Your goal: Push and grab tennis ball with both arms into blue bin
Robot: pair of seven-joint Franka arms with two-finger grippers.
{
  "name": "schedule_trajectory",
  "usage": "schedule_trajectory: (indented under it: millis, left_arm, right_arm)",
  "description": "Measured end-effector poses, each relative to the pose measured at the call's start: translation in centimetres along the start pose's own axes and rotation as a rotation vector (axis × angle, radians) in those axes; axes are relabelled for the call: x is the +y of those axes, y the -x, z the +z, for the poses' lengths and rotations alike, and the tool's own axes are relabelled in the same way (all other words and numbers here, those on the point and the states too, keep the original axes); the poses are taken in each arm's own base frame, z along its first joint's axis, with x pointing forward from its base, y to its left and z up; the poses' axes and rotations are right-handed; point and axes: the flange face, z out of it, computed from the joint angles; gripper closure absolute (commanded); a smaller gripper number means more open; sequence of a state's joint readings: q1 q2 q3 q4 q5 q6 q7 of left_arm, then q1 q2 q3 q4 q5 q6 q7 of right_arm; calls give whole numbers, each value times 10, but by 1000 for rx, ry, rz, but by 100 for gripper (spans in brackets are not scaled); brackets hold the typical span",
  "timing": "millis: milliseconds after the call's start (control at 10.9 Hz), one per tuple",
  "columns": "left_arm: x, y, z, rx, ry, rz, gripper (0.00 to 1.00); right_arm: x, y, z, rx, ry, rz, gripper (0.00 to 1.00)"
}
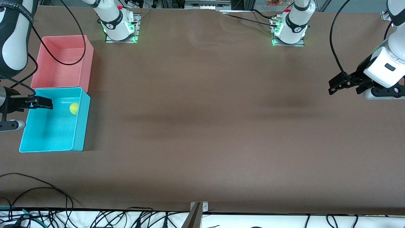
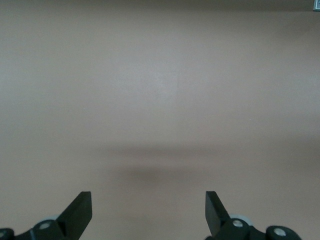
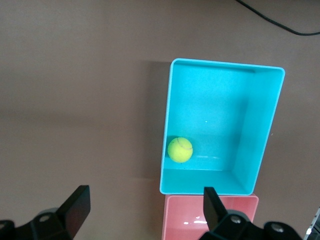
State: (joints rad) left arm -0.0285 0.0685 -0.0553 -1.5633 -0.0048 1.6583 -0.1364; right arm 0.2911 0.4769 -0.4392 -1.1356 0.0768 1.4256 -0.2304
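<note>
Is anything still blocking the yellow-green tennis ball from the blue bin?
Nothing visible does: the fuzzy yellow-green tennis ball already lies inside the light blue rectangular plastic bin, near the wall beside the pink bin. The right end effector is open above the blue bin; the left end effector waits open over bare table.
</note>
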Motion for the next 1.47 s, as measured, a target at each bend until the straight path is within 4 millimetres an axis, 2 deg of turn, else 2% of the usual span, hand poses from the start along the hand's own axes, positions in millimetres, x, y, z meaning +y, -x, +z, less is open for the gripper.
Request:
schedule_trajectory:
  millis: [184, 276, 460, 643, 827, 1011, 1287, 1471]
  left_arm:
    - [0, 0, 0, 0, 0, 0, 0]
    - [0, 0, 0, 0, 0, -1, 0]
    - [-1, 0, 0, 0, 0, -1, 0]
    - [-1, 0, 0, 0, 0, -1, 0]
    - [-1, 0, 0, 0, 0, -1, 0]
    - [-1, 0, 0, 0, 0, -1, 0]
    - [-1, 0, 0, 0, 0, -1, 0]
    - [-1, 0, 0, -1, 0, -1, 0]
  right_arm:
    - [-22, -3, 0, 19, -38, 46, 0]
    - [-27, 0, 0, 36, -77, 87, 0]
    - [-20, 16, -2, 47, -130, 160, 0]
    - [-3, 40, -6, 81, -150, 199, 0]
    - [4, 63, -14, 91, -150, 210, 0]
    - [1, 69, -16, 92, -138, 208, 0]
    - [0, 69, -1, 132, -134, 211, 0]
    - [-1, 85, 5, 170, -135, 216, 0]
